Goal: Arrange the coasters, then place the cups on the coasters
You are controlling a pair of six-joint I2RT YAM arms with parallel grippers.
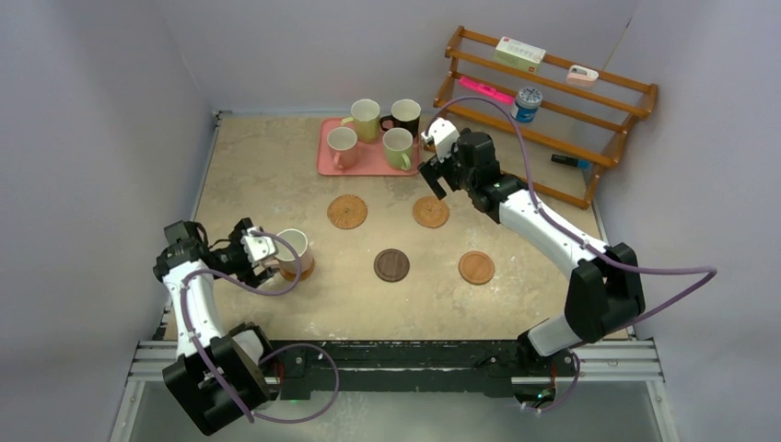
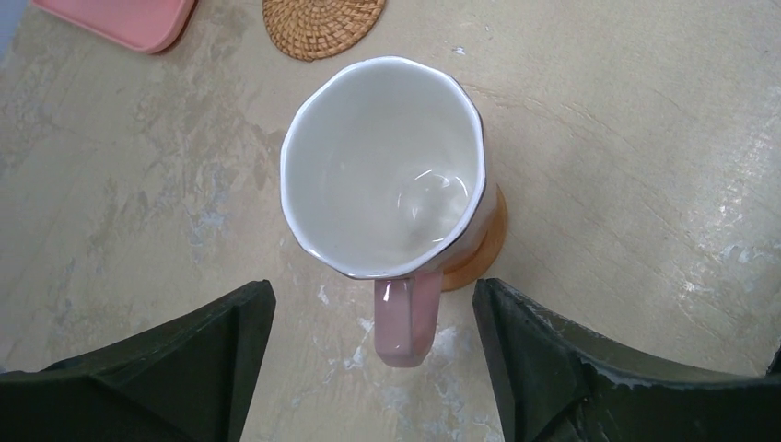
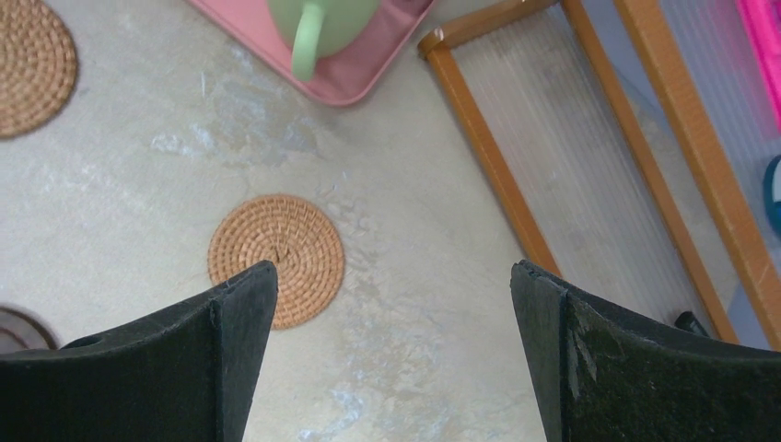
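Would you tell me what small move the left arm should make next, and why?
Probably lift the left gripper straight up and back, clear of the pink ceramic mug. The mug stands upright on the tan round coaster, and the open jaws flank its handle without touching it, so this placement looks done.

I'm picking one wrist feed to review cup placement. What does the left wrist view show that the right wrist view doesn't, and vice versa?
Only the left wrist view: a pink mug standing on an orange-brown coaster, its handle pointing between the open left fingers, which don't touch it.
Only the right wrist view: the green mug, the wooden rack, a woven coaster partly behind one of the open right fingers, and the dark coaster at the edge.
Both: a corner of the pink tray, a second woven coaster near it, and the tabletop.
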